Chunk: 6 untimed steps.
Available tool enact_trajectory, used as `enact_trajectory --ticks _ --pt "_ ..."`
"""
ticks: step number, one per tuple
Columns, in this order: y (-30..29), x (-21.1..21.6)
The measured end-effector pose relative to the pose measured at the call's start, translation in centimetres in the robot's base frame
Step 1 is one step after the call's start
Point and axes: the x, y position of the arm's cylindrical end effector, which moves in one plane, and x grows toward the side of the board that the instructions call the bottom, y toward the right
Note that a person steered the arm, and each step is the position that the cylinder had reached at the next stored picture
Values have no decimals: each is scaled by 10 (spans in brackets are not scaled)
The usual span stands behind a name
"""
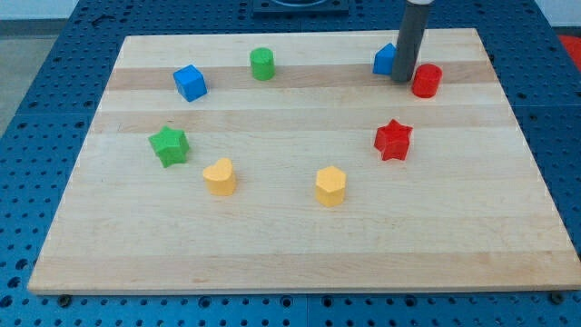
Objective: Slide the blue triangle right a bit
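Observation:
The blue triangle (384,59) lies near the view's top right on the wooden board (290,227), partly hidden behind my rod. My tip (402,79) rests on the board right at the triangle's right side, between it and the red cylinder (426,81). The tip looks to be touching or almost touching both blocks.
A blue cube (191,83) and a green cylinder (262,64) sit at the top left. A green star (170,145), a yellow heart-like block (220,177), a yellow hexagon (331,186) and a red star (394,139) lie across the middle.

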Motion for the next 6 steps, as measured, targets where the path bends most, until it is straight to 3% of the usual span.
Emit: enact_trajectory --ticks 2,3,6 --pt "-75 -4" --pt "-79 -22" --pt "-11 -34"
